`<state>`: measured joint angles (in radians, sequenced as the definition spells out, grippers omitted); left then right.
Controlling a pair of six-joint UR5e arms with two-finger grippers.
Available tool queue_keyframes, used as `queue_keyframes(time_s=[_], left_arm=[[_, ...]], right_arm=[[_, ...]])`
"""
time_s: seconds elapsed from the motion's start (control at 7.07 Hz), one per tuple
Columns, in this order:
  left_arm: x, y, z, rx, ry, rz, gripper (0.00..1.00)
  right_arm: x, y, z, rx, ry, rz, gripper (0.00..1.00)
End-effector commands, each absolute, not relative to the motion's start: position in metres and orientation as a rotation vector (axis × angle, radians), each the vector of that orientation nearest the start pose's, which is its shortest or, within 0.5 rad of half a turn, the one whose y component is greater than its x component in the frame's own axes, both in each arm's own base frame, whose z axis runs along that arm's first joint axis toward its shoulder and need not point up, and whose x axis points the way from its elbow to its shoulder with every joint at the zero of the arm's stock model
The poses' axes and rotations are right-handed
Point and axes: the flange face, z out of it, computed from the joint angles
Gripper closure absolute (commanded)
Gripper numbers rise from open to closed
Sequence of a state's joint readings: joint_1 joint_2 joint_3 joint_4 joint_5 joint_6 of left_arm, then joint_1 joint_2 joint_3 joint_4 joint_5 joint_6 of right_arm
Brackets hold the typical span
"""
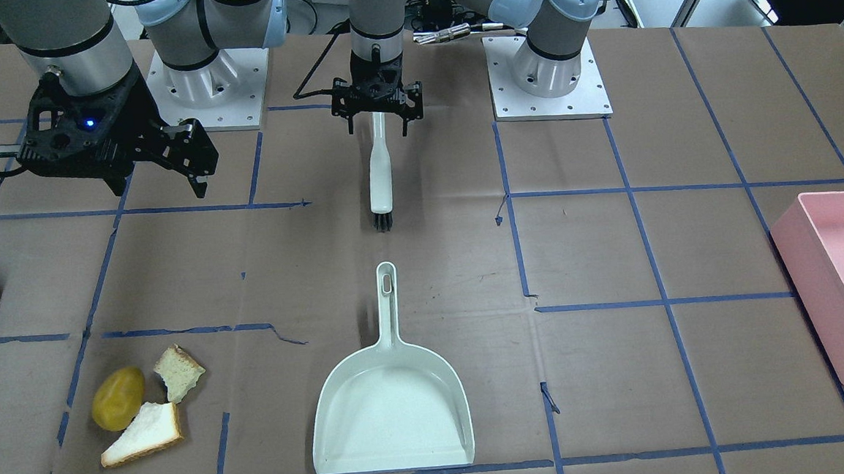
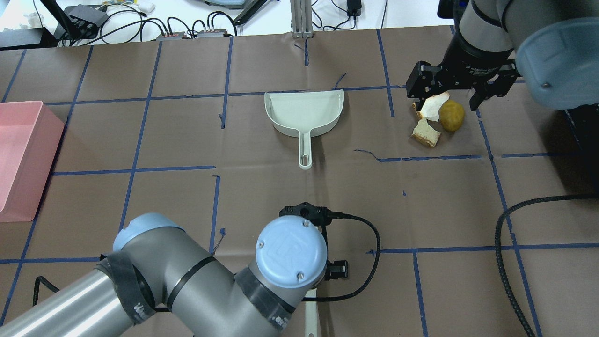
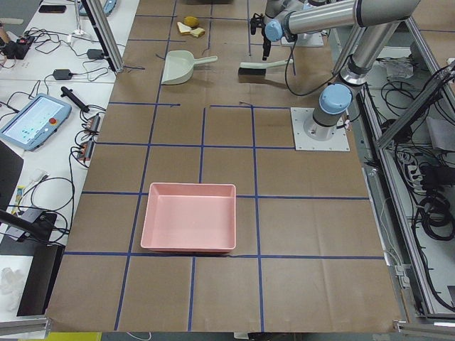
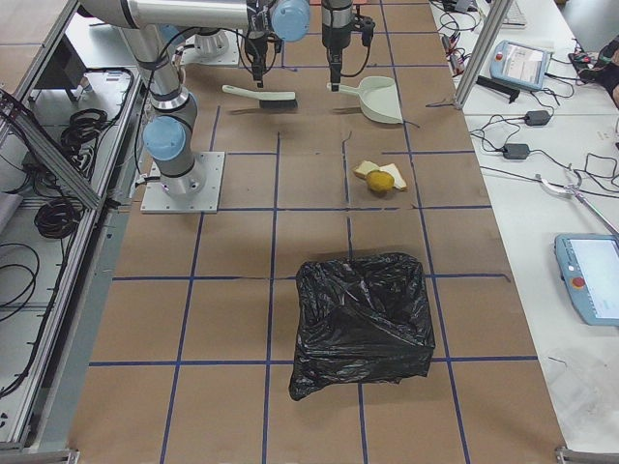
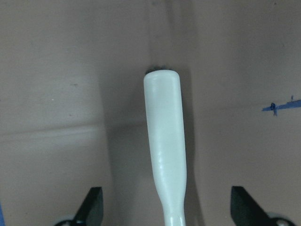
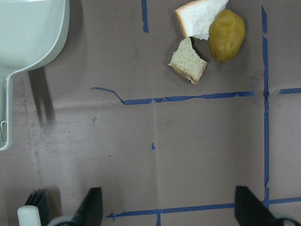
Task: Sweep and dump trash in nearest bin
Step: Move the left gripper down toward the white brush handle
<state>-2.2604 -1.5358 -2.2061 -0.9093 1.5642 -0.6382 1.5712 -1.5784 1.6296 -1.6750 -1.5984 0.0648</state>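
Note:
The trash lies together on the brown table: a yellow potato-like lump (image 1: 117, 398) and two torn bread pieces (image 1: 178, 372) (image 1: 143, 433). It also shows in the right wrist view, lump (image 6: 226, 29) and bread (image 6: 188, 61). A pale green dustpan (image 1: 392, 407) lies mid-table, handle toward the robot. A white brush (image 1: 380, 170) with black bristles lies behind it. My left gripper (image 1: 378, 128) is open, its fingers well above the brush handle (image 5: 164, 141). My right gripper (image 1: 160, 187) is open and empty, high above the table.
A pink bin (image 1: 842, 284) stands at the table's end on my left. A bin lined with a black bag (image 4: 363, 324) stands at the end on my right, on the trash's side. Blue tape lines cross the table.

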Motion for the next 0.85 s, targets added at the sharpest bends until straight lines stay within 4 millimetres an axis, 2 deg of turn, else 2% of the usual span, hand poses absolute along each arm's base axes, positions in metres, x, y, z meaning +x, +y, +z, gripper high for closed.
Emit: queue_keyframes(time_s=[0.0, 0.28, 0.42, 0.57, 0.71], left_arm=[[-0.361, -0.211, 0.259, 0.054, 3.185, -0.077, 0.01], [-0.356, -0.203, 0.246, 0.067, 3.216, -0.151, 0.01], [-0.357, -0.203, 0.243, 0.062, 3.215, -0.135, 0.01], [-0.361, -0.197, 0.239, 0.093, 3.205, -0.122, 0.01], [-0.370, -0.179, 0.237, 0.176, 3.198, -0.120, 0.01]], right_arm=[[0.131, -0.493, 0.473, 0.101, 3.165, -0.084, 0.00], [0.131, -0.493, 0.473, 0.101, 3.165, -0.084, 0.00], [0.131, -0.493, 0.473, 0.106, 3.165, -0.084, 0.00], [0.131, -0.493, 0.473, 0.103, 3.165, -0.084, 0.00], [0.131, -0.493, 0.473, 0.103, 3.165, -0.084, 0.00]])
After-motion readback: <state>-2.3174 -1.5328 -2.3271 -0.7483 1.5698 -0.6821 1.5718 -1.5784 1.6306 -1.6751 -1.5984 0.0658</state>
